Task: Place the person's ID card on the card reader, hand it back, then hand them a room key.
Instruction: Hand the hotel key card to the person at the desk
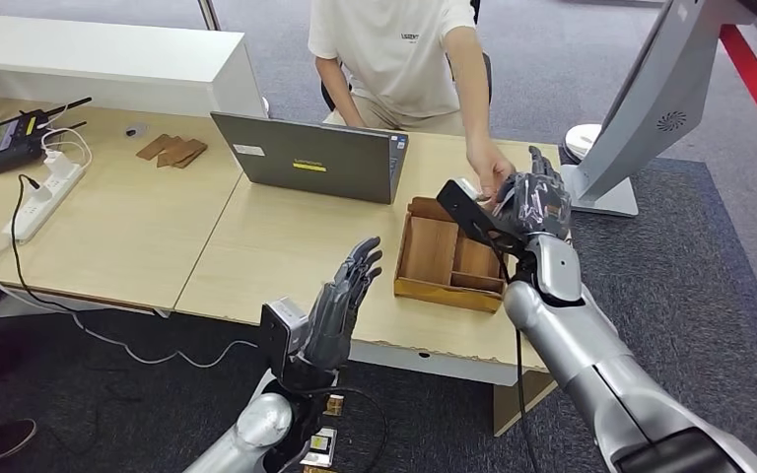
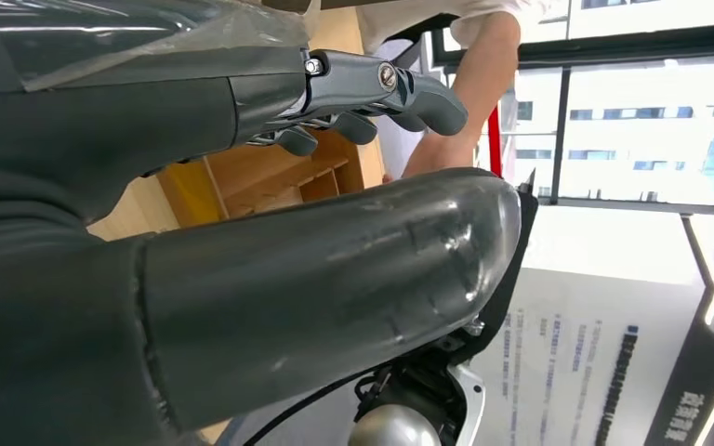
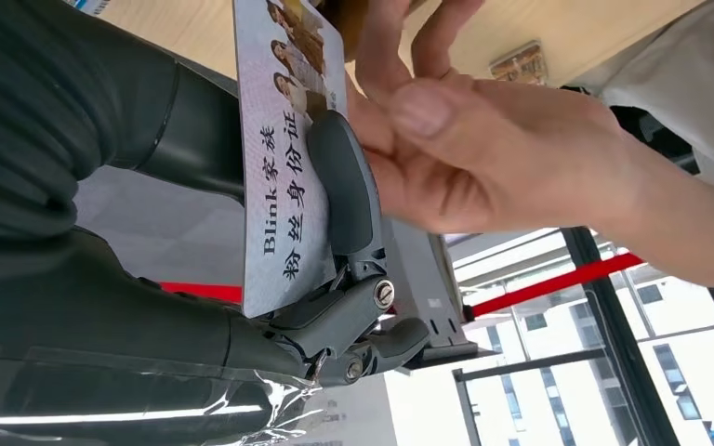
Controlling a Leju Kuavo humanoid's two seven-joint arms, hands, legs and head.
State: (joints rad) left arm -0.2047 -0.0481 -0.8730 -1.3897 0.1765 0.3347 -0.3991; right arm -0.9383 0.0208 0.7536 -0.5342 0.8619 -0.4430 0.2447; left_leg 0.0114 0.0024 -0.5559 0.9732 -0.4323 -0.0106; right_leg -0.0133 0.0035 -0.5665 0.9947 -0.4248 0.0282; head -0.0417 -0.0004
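Note:
My right hand (image 1: 537,207) is raised over the far right of the table and pinches the ID card (image 3: 284,158), a white card with printed text and small photos, between thumb and fingers. A person's hand (image 1: 493,175) reaches in from across the table, and its fingers (image 3: 446,139) grip the card's far end. My left hand (image 1: 340,305) is held up near the table's front edge, fingers straight and apart, holding nothing. Three thin wooden cards (image 1: 172,150) lie at the back of the table, left of the laptop.
A wooden compartment tray (image 1: 434,251) sits below my right hand. A grey laptop (image 1: 306,158) stands open at the table's middle. At far left are a black device (image 1: 10,143) and a white power strip (image 1: 44,197). A grey kiosk stand (image 1: 651,108) rises at right.

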